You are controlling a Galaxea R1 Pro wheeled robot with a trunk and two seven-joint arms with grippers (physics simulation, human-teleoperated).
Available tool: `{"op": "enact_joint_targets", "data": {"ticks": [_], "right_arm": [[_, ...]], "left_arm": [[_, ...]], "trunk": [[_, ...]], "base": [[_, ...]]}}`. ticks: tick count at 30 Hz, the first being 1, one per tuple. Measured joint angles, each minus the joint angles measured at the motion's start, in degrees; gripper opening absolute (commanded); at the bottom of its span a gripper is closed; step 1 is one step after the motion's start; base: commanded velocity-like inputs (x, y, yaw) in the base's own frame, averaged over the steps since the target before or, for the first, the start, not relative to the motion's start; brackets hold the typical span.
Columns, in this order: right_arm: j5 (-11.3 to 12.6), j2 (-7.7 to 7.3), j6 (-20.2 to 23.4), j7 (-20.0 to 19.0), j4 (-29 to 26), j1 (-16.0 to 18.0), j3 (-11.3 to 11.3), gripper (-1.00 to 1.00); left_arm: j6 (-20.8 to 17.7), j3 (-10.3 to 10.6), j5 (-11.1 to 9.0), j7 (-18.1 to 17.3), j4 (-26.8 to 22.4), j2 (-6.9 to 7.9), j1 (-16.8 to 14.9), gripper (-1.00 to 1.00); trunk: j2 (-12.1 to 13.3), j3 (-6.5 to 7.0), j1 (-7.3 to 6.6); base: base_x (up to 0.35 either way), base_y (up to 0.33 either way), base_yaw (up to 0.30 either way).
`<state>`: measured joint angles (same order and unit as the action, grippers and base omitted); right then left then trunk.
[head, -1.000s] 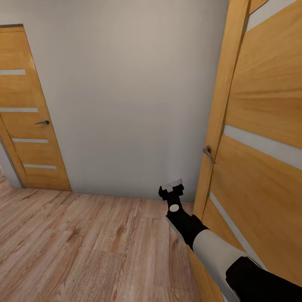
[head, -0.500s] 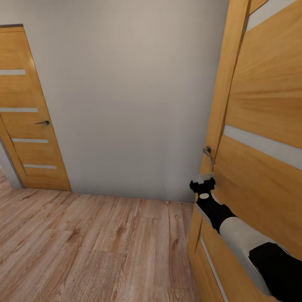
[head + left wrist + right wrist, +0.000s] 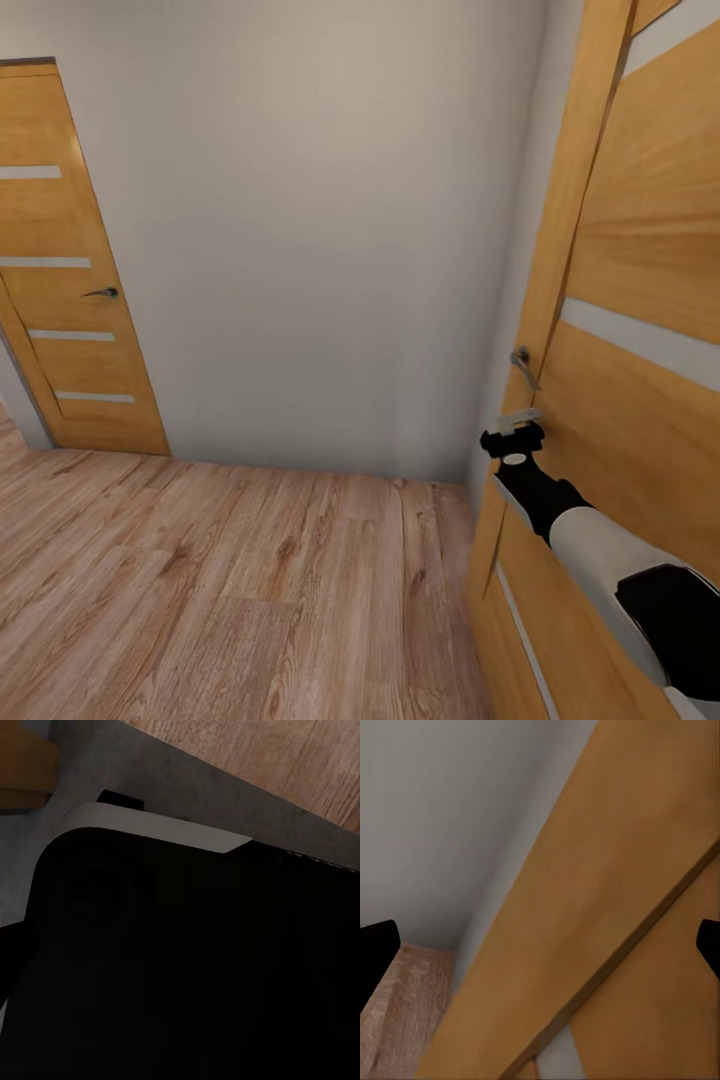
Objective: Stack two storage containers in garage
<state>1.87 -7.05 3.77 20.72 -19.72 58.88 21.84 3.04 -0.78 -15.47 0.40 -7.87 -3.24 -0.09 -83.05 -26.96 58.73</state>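
Honey-coloured wood on both sides in my head view: a closed door (image 3: pixel 70 270) with pale stripes and a dark lever at the left, and a nearer door (image 3: pixel 640 330) at the right, edge-on to me, with a grey lever handle (image 3: pixel 522 366). Plain grey-white wall (image 3: pixel 310 220) runs between them, pale wood-plank floor (image 3: pixel 230 590) below. My right arm reaches forward from the lower right, and the right gripper (image 3: pixel 516 428) sits against the near door's edge, just under the lever handle. Can't tell from here if the fingers are parted or closed. No orange-red tubs in front of me, so I can't say where the containers are.

Left wrist view: mostly a dark, rounded black body with a white-grey rim (image 3: pixel 161 825), very close to the lens. A strip of grey surface and a bit of plank floor (image 3: pixel 300 761) beyond it. Left hand's state: cannot tell.

Right wrist view: two black fingertips (image 3: pixel 375 956) at opposite edges of the picture, well apart, so this hand is released, nothing between them. Behind them the orange door face (image 3: pixel 615 907) slants across, grey wall (image 3: pixel 442 810) beside it, and plank floor (image 3: pixel 412 1012) in one corner.
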Motion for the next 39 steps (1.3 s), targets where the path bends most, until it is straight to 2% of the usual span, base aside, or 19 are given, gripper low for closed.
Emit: {"op": "enact_joint_targets", "data": {"ticks": [4,12,39], "right_arm": [[-0.2,-0.80,0.7,0.1,0.0,0.2,0.0,1.00],[0.0,-3.71,2.3,-0.1,0.0,0.4,0.1,1.00],[-0.2,-3.90,3.3,-1.2,-0.3,0.4,0.4,1.00]], "left_arm": [[0.0,0.0,0.0,0.0,0.0,0.00,0.0,1.00],[0.0,0.0,0.0,0.0,0.0,0.00,0.0,1.00],[0.0,0.0,0.0,0.0,0.0,0.00,0.0,1.00]], "trunk": [[0.0,0.00,0.00],[0.0,0.00,0.00],[0.0,0.01,0.00]], "base": [[0.000,0.000,0.000],[0.000,0.000,0.000],[0.000,0.000,0.000]]}}
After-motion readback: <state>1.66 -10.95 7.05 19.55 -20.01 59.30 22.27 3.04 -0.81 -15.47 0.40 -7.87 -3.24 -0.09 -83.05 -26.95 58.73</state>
